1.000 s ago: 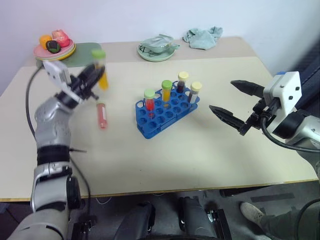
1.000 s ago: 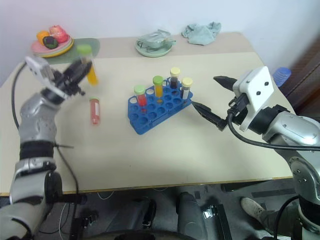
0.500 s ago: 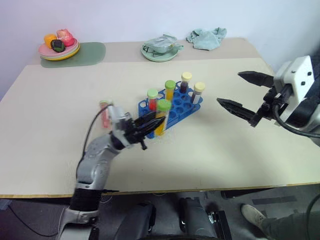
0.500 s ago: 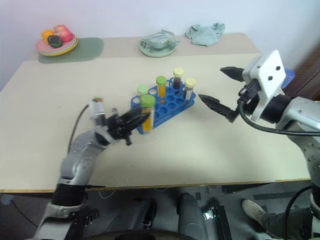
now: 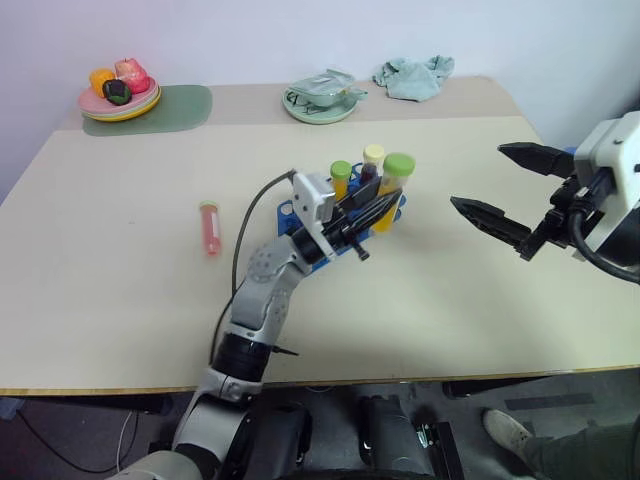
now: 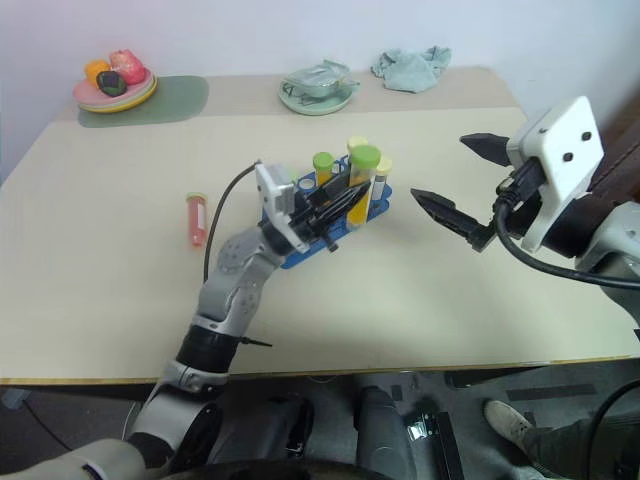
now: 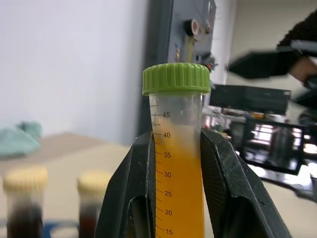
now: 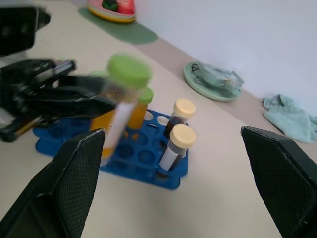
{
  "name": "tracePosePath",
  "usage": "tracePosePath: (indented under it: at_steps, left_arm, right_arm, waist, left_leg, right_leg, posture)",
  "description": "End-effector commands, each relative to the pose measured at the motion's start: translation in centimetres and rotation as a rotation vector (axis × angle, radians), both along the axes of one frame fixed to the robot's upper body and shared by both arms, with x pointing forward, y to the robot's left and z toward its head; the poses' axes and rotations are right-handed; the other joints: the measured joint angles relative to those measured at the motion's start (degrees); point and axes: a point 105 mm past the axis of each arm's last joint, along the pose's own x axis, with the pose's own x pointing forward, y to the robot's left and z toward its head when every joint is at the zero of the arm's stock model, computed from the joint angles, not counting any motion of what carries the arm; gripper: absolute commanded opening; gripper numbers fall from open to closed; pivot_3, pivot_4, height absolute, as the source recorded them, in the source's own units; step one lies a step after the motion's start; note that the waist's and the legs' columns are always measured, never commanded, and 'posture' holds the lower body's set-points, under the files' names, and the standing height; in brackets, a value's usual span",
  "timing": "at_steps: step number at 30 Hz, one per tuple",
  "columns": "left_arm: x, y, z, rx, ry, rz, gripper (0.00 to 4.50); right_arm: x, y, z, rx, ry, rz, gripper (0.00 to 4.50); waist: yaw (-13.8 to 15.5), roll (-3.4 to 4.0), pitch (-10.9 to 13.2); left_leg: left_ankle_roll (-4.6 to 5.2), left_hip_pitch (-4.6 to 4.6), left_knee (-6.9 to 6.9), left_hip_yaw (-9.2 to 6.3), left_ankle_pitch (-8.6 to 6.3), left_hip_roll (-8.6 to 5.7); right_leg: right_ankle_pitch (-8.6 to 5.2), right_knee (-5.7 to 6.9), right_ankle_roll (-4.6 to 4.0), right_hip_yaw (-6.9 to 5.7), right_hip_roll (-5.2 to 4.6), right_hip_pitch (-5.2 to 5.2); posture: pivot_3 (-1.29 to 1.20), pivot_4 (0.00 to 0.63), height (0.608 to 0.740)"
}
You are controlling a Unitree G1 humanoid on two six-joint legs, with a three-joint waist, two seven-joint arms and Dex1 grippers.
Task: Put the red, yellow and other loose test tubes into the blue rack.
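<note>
My left gripper (image 5: 378, 207) is shut on the yellow tube (image 5: 399, 166), which has a green cap. It holds the tube tilted above the right end of the blue rack (image 8: 146, 170). In the left wrist view both fingers (image 7: 121, 198) press the tube's (image 7: 178, 188) sides. Two cream-capped tubes (image 8: 182, 108) and a green-capped yellow one (image 5: 341, 176) stand in the rack. A pale red tube (image 5: 209, 227) lies on the table to the rack's left. My right gripper (image 5: 478, 178) hangs open to the right of the rack, holding nothing.
At the back left a plate of fruit (image 5: 118, 100) sits on a green mat (image 5: 180, 103). A green dish (image 5: 318, 103) and a teal cloth (image 5: 412, 76) lie along the back edge. My left gripper reaches over the rack, and its cable hangs to the rack's left.
My left gripper has carried the yellow tube rightward, from left of the rack to above its right end. The right gripper has stayed open in about the same place.
</note>
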Motion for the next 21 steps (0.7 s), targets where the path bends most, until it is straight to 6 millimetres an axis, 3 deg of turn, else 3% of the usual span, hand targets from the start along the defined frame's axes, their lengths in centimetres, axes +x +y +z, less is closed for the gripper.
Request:
tracePosePath:
  at_steps: [1, 11, 21]
  left_arm:
    - [0.5, 0.5, 1.3, -0.037, -0.057, 0.087, 0.69]
    - [2.4, 2.6, 0.0, -0.032, -0.052, 0.174, 0.69]
    - [3.5, 3.4, -1.1, -0.056, 0.014, 0.144, 0.69]
  right_arm:
    - [-0.2, 0.4, 0.4, 0.014, -0.043, 0.009, 4.50]
    - [0.7, 1.2, -0.4, 0.056, -0.062, 0.022, 4.50]
    - [0.8, 1.6, -1.0, 0.090, -0.087, 0.009, 4.50]
  waist:
    - [0.21, 0.00, 0.00]
    - [0.95, 0.00, 0.00]
    - [0.92, 0.00, 0.00]
  left_leg:
    - [0.00, 0.00, -0.01, 0.00, 0.00, 0.00]
    - [0.03, -0.01, 0.00, 0.01, -0.02, 0.00]
    - [0.03, -0.01, -0.01, 0.01, -0.02, 0.00]
  right_leg:
    - [0.00, 0.00, 0.00, 0.00, 0.00, -0.01]
    - [0.02, -0.08, 0.03, 0.00, 0.01, 0.00]
    - [0.02, -0.09, 0.04, -0.01, 0.02, 0.00]
  posture:
    - [0.00, 0.150, 0.740]
    - [0.00, 0.150, 0.740]
    - [0.00, 0.150, 0.740]
